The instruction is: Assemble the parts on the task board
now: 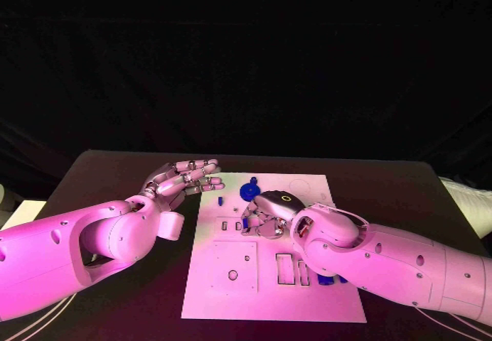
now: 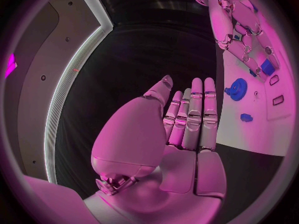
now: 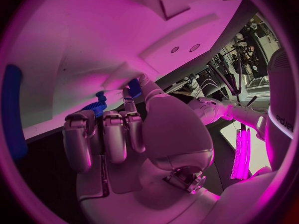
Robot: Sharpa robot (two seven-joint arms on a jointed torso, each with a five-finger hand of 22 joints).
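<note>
Worktop (image 1: 410, 192): black, carrying all items listed below.

Task board (image 1: 271, 298): white plate lying flat at the middle of the worktop, with rectangular and round cut-outs across its near half.

Left robot hand (image 1: 185, 181): held above the worktop just beside the board's far left edge; fingers straight and side by side, palm bare, grasping nothing. Released.

Right robot hand (image 1: 269, 213): over the middle of the board, back uppermost, fingers curled down toward the surface. The right wrist view shows the fingers (image 3: 115, 134) bent inward with a small blue part (image 3: 134, 89) at the fingertips; whether it is truly grasped cannot be told.

Blue gear-shaped part (image 1: 249, 192): lying on the far half of the board, between the two hands.

Small blue part (image 1: 326, 279): on the board's near right side, beside the rectangular slots, partly covered by the right forearm.
</note>
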